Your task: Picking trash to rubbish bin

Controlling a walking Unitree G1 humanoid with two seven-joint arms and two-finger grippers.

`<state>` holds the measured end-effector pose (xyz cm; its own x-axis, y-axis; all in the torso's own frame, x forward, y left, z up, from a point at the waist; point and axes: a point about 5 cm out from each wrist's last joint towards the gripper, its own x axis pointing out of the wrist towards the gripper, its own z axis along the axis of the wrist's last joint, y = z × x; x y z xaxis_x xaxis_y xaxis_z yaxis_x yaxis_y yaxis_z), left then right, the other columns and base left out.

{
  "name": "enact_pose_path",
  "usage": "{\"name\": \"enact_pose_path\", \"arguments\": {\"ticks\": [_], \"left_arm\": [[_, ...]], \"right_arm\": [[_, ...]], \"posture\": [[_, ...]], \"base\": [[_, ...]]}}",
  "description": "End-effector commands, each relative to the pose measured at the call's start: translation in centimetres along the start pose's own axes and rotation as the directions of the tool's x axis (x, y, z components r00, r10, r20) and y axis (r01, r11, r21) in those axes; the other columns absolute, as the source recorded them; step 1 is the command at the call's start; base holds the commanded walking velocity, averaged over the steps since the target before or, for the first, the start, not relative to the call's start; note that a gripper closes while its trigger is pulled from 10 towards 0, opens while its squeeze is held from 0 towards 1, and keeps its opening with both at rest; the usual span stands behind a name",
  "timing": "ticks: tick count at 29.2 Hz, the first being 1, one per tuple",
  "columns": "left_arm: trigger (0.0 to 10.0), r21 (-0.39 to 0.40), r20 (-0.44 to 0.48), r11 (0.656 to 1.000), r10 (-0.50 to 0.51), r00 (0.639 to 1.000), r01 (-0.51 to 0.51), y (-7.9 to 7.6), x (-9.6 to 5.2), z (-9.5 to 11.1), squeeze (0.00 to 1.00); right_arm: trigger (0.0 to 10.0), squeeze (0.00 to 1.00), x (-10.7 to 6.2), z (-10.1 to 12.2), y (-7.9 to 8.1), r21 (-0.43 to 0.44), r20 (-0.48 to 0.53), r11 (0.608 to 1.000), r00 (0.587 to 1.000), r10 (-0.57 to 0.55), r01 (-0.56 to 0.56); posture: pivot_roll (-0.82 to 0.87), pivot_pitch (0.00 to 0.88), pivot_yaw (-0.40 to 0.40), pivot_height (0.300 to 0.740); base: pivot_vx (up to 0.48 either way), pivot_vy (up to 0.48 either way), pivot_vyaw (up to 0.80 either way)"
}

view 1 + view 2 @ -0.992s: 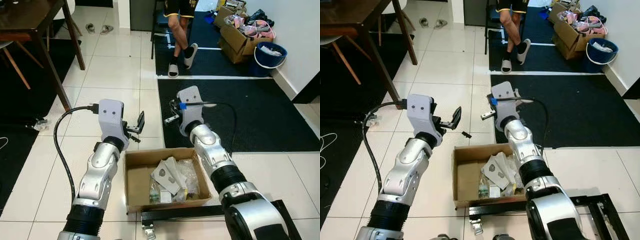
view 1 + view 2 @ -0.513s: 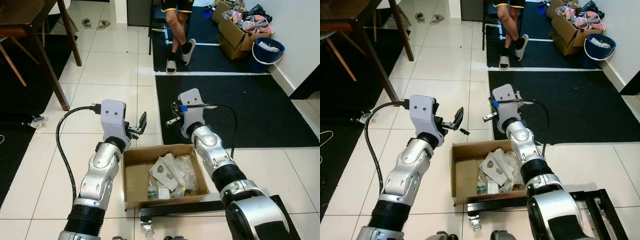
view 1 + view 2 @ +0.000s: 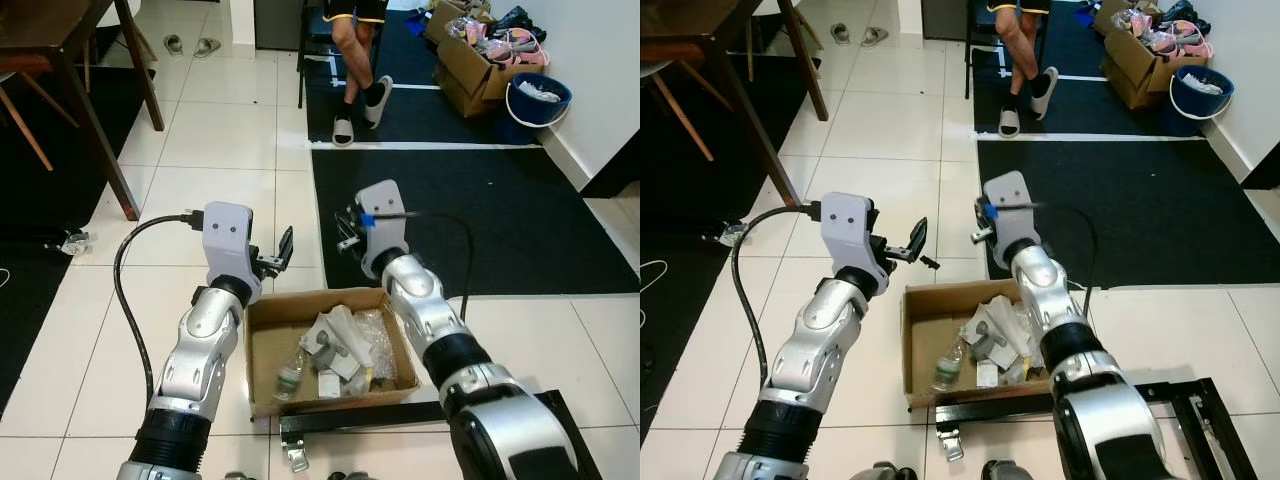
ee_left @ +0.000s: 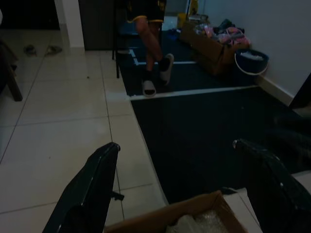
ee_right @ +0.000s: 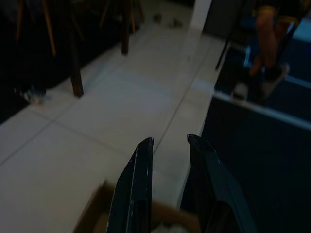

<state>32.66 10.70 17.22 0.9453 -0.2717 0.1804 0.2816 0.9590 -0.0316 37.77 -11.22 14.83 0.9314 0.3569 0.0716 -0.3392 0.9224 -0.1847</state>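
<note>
Head views: cardboard box (image 3: 262, 345) w/ trash (image 3: 335, 345) sits on floor, below and behind both pincers. Left pincer (image 3: 283, 250) spread wide, empty. Right pincer (image 3: 345, 230) hovers past box's far edge.
Right wrist view: fingers (image 5: 137, 191) partly open, holding nothing.

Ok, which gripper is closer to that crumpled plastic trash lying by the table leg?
Left. The left gripper hangs just past the cardboard box's far-left corner, on the side toward the crumpled plastic trash. The right gripper is over the black mat's edge, farther away.
</note>
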Motion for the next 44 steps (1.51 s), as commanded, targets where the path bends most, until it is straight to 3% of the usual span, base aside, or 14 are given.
{"name": "enact_pose_path", "arguments": {"ticks": [1,3,5,8,11,14,26,44], "left_arm": [[10.0,0.008,-0.011,1.0,0.0,1.0,0.0,0.0,-0.2,-0.4,0.0],[10.0,0.009,-0.013,1.0,0.003,1.0,-0.003,0.1,-0.3,-0.5,0.0],[10.0,0.016,-0.024,1.0,0.023,0.999,-0.023,0.4,-0.6,-0.8,0.0],[10.0,0.019,-0.027,0.999,0.031,0.999,-0.031,0.5,-0.7,-0.9,0.0],[10.0,0.021,-0.028,0.998,0.063,0.998,-0.062,1.3,-0.9,-1.1,0.0],[10.0,0.014,-0.03,0.999,0.045,0.999,-0.044,1.1,-1.0,-1.2,0.0],[10.0,-0.004,-0.028,1.0,0.011,1.0,-0.012,-0.1,-1.5,-1.6,0.0],[10.0,-0.009,-0.031,1.0,0.005,1.0,-0.005,-0.5,-1.8,-1.8,0.0]], "right_arm": [[10.0,0.0,-1.0,-1.0,-0.6,0.029,-0.015,0.999,0.999,-0.042,0.043],[10.0,0.0,-1.4,-1.4,-0.9,0.04,-0.018,0.997,0.998,-0.066,0.066],[10.0,0.0,-2.9,-2.2,-2.1,0.093,-0.02,0.98,0.984,-0.176,0.177],[10.0,0.0,-3.4,-2.4,-2.4,0.112,-0.021,0.971,0.977,-0.21,0.211],[10.0,0.0,-6.5,-3.3,-4.2,0.167,-0.032,0.917,0.931,-0.363,0.363],[10.0,0.0,-7.5,-3.3,-4.1,0.154,-0.021,0.918,0.93,-0.366,0.364],[10.0,0.0,-8.0,-2.9,-2.2,0.15,-0.033,0.936,0.948,-0.317,0.318],[10.0,0.0,-8.0,-1.9,-0.8,0.118,-0.021,0.957,0.964,-0.266,0.267]], "posture": [[-0.03,0.214,-0.028,0.74],[-0.03,0.214,-0.028,0.74],[-0.03,0.197,-0.021,0.74],[-0.03,0.191,-0.019,0.74],[-0.04,0.146,0.002,0.74],[-0.05,0.12,0.017,0.74],[-0.05,0.119,0.013,0.74],[-0.04,0.094,0.008,0.74]], "base": [[0.0,0.0,0.0],[0.0,0.0,0.0],[0.0,0.0,0.0],[0.0,0.0,0.0],[0.0,0.0,0.0],[0.0,0.0,0.0],[0.0,0.0,0.0],[0.0,0.0,0.8]]}}
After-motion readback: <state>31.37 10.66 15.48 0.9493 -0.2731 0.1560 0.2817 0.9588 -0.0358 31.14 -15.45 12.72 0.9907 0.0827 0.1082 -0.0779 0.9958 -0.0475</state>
